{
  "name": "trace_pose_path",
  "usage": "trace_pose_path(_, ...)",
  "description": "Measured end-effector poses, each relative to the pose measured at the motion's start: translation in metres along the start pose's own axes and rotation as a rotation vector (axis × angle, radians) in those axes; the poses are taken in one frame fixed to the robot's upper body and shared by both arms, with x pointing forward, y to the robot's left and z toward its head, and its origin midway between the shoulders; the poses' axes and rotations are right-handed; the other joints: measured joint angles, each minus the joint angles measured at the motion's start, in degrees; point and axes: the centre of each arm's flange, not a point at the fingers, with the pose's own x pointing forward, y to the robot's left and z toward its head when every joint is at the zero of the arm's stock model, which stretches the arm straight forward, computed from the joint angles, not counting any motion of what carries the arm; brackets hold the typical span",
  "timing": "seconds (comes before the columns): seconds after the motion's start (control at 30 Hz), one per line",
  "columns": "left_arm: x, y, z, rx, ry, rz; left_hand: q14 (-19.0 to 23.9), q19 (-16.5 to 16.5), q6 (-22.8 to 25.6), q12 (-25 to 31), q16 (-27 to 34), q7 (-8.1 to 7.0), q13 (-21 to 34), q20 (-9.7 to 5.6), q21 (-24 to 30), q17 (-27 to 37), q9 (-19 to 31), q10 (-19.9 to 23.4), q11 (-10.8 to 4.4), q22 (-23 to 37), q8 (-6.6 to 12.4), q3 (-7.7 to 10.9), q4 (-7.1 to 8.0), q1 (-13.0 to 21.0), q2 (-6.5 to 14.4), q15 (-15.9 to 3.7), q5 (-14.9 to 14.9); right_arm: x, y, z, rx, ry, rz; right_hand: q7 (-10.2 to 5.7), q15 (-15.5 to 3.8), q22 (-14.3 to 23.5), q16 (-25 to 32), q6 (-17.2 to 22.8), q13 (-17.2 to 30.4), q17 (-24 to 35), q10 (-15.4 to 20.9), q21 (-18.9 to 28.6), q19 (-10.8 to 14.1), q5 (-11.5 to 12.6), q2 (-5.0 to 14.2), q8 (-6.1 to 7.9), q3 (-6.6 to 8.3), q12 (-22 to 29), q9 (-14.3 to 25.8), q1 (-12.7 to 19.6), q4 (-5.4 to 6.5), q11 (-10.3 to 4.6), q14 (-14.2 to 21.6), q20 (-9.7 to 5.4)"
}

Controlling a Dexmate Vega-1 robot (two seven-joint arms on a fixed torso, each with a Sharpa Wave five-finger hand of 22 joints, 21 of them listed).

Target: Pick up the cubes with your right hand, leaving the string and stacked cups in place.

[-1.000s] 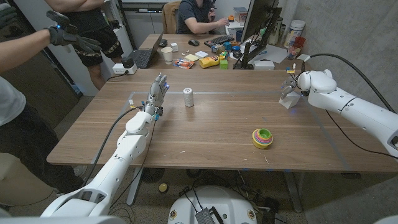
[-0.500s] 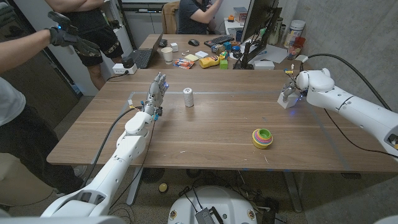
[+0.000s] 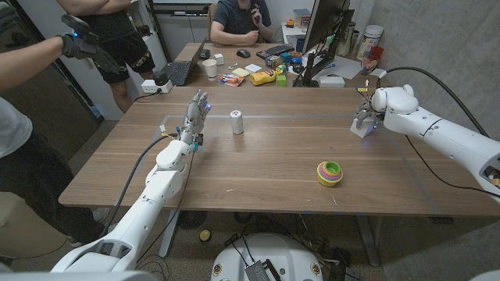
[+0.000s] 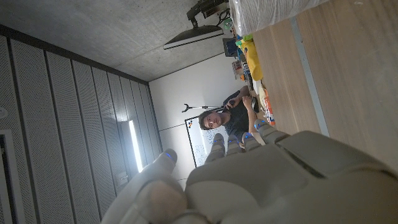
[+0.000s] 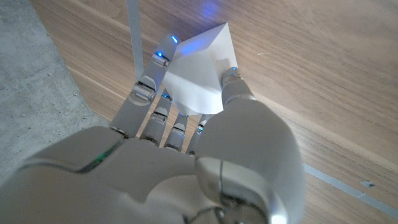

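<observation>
My right hand is at the table's far right and pinches a white cube between thumb and fingers. The right wrist view shows the white cube in the fingertips of the right hand, close over the wood; whether it touches the table I cannot tell. A white spool of string stands upright at the far middle. The stacked coloured cups sit toward the near right. My left hand is raised left of the spool, fingers apart, holding nothing; its back shows in the left wrist view.
The wooden table carries pale tape lines. A person wearing black gloves stands at the left, beyond the table's edge. Behind the table, a cluttered desk has a seated person and a monitor.
My right hand has edged slightly left with the white cube in it. The left arm, spool and cups have not moved.
</observation>
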Motion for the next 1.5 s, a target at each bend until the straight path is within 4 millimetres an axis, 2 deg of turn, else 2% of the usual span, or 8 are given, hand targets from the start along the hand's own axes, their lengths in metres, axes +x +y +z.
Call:
trace_pose_path(0.1, 0.000, 0.000, 0.001, 0.000, -0.003, 0.000, 0.0, 0.0, 0.0, 0.0, 0.0, 0.00, 0.0, 0.00, 0.0, 0.0, 0.0, 0.0, 0.00, 0.0, 0.00, 0.00, 0.00, 0.0, 0.0, 0.00, 0.0, 0.000, -0.001, -0.001, 0.003, 0.003, 0.006, 0.59, -0.36, 0.0, 1.1, 0.4, 0.3, 0.5, 2.0, -0.4, 0.3, -0.2, 0.21, -0.12, -0.47, 1.3, 0.0, 0.2, 0.00, 0.35, 2.1, -0.27)
trace_pose_path(0.33, -0.001, -0.001, 0.002, -0.002, -0.008, 0.002, 0.0, 0.0, 0.0, 0.0, 0.0, 0.00, 0.0, 0.00, 0.0, 0.0, 0.0, 0.0, 0.00, 0.0, 0.00, -0.23, 0.23, 0.0, 0.0, 0.00, 0.0, 0.002, -0.001, -0.001, 0.007, 0.005, 0.020, 3.07, 2.73, 0.1, 4.9, 2.9, 2.2, 2.6, 3.3, -0.7, 2.6, -0.4, -0.01, -0.63, -1.10, 4.5, -0.2, 1.3, -0.17, 1.32, 5.6, -2.60)
trace_pose_path(0.47, -0.002, 0.000, 0.003, -0.003, -0.008, 0.003, 0.0, 0.0, 0.0, 0.0, 0.0, 0.00, 0.0, 0.00, 0.0, 0.0, 0.0, 0.0, 0.00, 0.0, 0.00, -0.39, 0.07, 0.0, 0.0, 0.00, 0.0, 0.003, 0.000, -0.002, 0.008, 0.006, 0.024, 3.42, 3.52, 0.3, 6.5, 4.3, 3.1, 4.8, 3.6, -0.3, 3.5, -0.4, -0.01, -0.85, -1.34, 5.8, -0.2, 1.3, -0.41, 1.59, 6.4, -3.48)
trace_pose_path(0.67, -0.003, -0.001, 0.004, -0.003, -0.011, 0.002, 0.0, 0.1, 0.0, 0.0, 0.0, 0.00, 0.0, -0.14, 0.0, 0.0, 0.0, 0.0, 0.00, 0.0, 0.00, -0.46, 0.00, 0.0, 0.0, 0.00, 0.0, 0.003, 0.000, -0.001, 0.007, 0.005, 0.026, 3.46, 3.74, 0.5, 7.0, 5.5, 3.9, 6.7, 3.8, -0.1, 3.5, -0.4, -1.24, -1.01, -0.98, 6.7, -0.3, 2.6, -1.22, 1.80, 6.6, -3.45)
trace_pose_path(1.07, -0.005, -0.002, 0.005, -0.003, -0.015, 0.000, 0.0, 0.2, 0.0, 0.0, 0.0, 0.00, 0.0, -0.22, 0.0, 0.0, 0.0, 0.0, 0.00, 0.0, 0.00, -0.46, 0.00, 0.0, 0.0, 0.00, 0.2, -0.010, -0.004, -0.005, 0.039, 0.001, -0.022, 3.94, 3.63, 0.5, 7.0, 6.1, 4.5, 7.9, 5.4, 0.0, 3.8, -0.6, -1.70, -1.07, -0.99, 6.9, 0.0, 3.0, -1.23, 1.86, 7.3, -3.76)
trace_pose_path(1.17, -0.006, -0.002, 0.005, -0.003, -0.016, -0.001, 0.0, 0.2, 0.0, 0.0, 0.0, 0.00, 0.0, -0.22, 0.0, 0.0, 0.0, 0.0, 0.00, 0.0, 0.00, -0.46, 0.00, 0.0, 0.0, 0.00, 0.2, -0.017, -0.008, -0.009, 0.055, 0.001, -0.049, 4.06, 3.50, 0.5, 7.1, 6.2, 4.5, 8.0, 6.6, 0.0, 3.8, -0.7, -1.77, -1.07, -0.99, 6.9, 0.1, 3.1, -1.23, 2.75, 7.6, -3.77)
trace_pose_path(1.23, -0.007, -0.003, 0.005, -0.004, -0.017, -0.001, 0.0, 0.2, 0.0, 0.0, 0.0, 0.00, 0.0, -0.22, 0.0, 0.0, 0.0, 0.0, 0.00, 0.0, 0.00, -0.89, 0.05, 0.0, 0.0, 0.00, 0.2, -0.023, -0.011, -0.011, 0.065, 0.002, -0.066, 3.99, 2.59, 0.5, 7.0, 6.6, 4.5, 8.0, 7.8, 0.0, 2.7, -0.8, -1.77, -1.08, -0.99, 6.9, 0.1, 3.1, -1.22, 3.98, 8.5, -4.92)
trace_pose_path(1.5, -0.010, -0.003, 0.006, -0.005, -0.018, -0.003, 0.0, 0.2, 0.0, 0.0, 0.0, 0.00, 0.0, -0.22, 0.0, 0.0, 0.0, 0.0, 0.00, 0.0, 0.00, -0.89, 0.06, 0.0, 0.0, 0.00, 0.2, -0.036, -0.019, -0.016, 0.095, 0.002, -0.117, 4.57, 2.53, 0.6, 7.0, 7.3, 4.5, 9.1, 8.5, 0.2, 2.6, -0.9, -1.92, -1.28, -0.90, 7.0, 0.2, 3.2, -1.13, 4.67, 8.6, -5.01)
